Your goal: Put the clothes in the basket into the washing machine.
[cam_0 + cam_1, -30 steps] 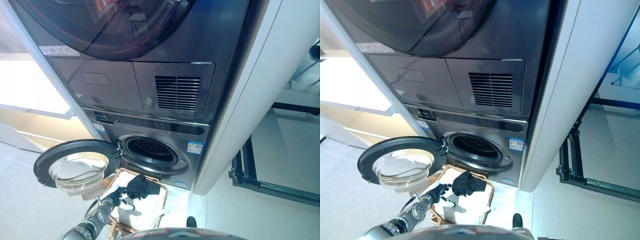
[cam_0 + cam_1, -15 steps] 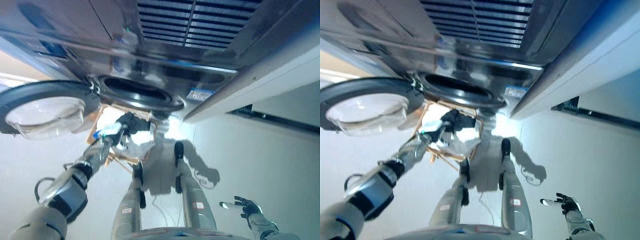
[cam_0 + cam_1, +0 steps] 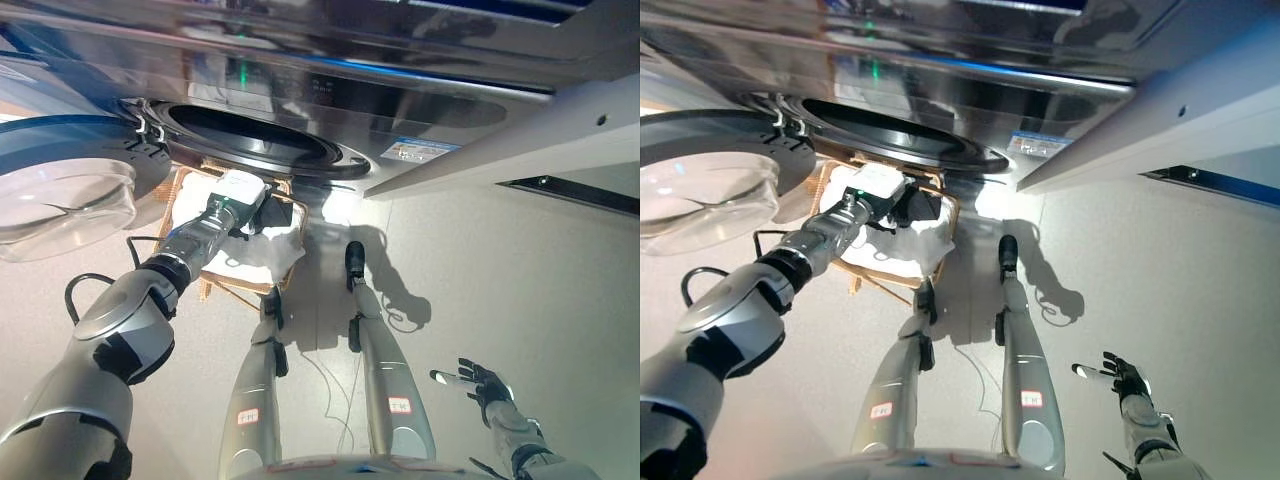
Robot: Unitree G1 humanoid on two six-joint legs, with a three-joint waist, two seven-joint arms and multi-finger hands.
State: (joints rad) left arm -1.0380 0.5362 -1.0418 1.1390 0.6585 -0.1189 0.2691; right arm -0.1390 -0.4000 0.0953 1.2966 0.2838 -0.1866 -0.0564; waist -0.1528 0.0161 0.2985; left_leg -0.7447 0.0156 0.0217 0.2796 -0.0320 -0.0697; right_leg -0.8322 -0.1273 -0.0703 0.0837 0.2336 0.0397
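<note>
While the round glass door (image 3: 60, 195) hangs swung open at the far left, clear of the drum mouth, the way into the washing machine (image 3: 250, 135) is free for loading. Just right of the door, the left arm reaches out and down into the wicker basket (image 3: 205, 285) that sits on the floor right under the drum opening, a placing that keeps the lift from basket to drum short. Its left hand (image 3: 902, 205) is down among the laundry at a dark garment (image 3: 268, 213), which lies on top of white clothes (image 3: 255, 255) filling the basket; the fingers are hidden against the dark cloth, so I cannot tell whether they have closed on it or only touch it. All the clothes seen are in the basket and none shows in the drum, so the loading seems barely begun. Far to the right and near, the right hand (image 3: 478, 380) hangs over the bare floor with fingers spread and relaxed, holding nothing, probably kept out for balance.
</note>
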